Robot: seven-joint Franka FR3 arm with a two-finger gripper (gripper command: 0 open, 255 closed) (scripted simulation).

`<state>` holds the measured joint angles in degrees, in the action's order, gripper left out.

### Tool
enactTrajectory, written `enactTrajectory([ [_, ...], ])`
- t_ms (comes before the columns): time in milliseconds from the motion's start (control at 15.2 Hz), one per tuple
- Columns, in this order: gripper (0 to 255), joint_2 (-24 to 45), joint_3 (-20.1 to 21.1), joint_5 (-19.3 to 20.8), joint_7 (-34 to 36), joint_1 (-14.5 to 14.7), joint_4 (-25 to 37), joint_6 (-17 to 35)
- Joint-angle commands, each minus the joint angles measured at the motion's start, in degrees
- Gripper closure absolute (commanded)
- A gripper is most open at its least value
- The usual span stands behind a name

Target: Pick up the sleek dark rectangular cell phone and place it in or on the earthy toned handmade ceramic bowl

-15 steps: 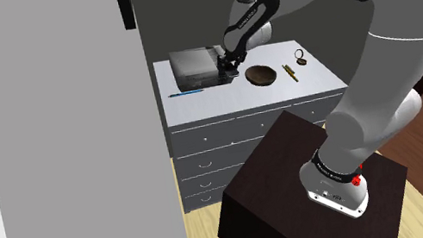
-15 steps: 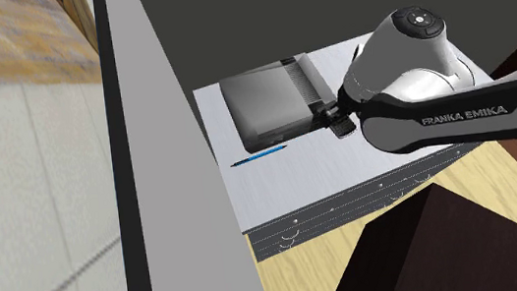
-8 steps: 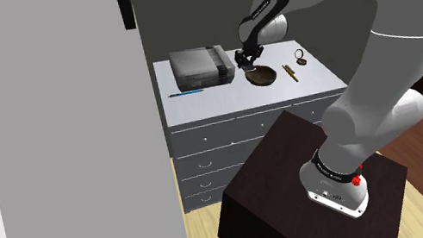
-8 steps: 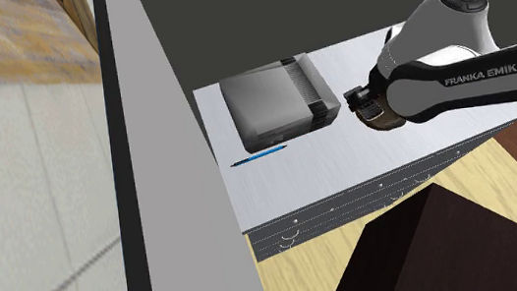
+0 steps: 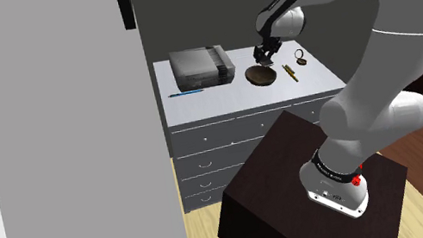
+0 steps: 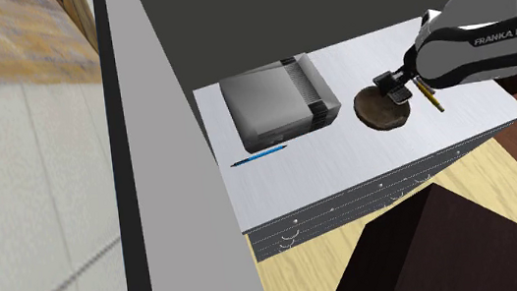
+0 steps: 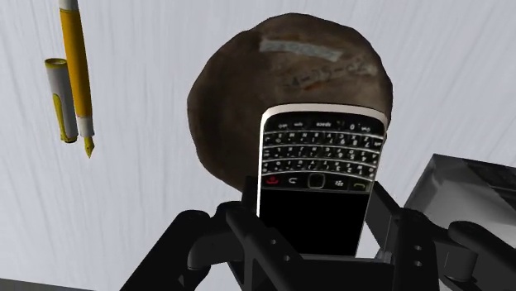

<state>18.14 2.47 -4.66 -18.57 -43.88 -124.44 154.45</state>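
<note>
Two fingers pinch phone by its sides, jaws spread phone-wide; bowl just ahead.

Phone over bowl; bowl between pen, console.

You will find a pale grey chest of drawers whose flat top carries every item. A grey boxy console sits flat toward the second exterior view's left. A blue pen lies just beside its front corner, near the top's left edge. A brown bowl stands apart from the console. A yellow pen lies near the bowl with its cap alongside. A small dark round item lies behind them; its kind cannot be told.
</note>
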Motion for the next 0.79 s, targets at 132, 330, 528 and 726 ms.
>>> enactTrajectory([
  [132,255,2.6,0.1,-0.5,-1.3,-0.7,0.4,2.1],
  [330,255,4.5,0.2,-0.6,-1.5,-0.8,0.5,4.0],
  [528,255,6.5,0.3,-0.7,-1.7,-0.8,0.6,5.8],
  [726,255,8.6,0.4,-0.8,-1.9,-0.9,0.9,7.6],
])
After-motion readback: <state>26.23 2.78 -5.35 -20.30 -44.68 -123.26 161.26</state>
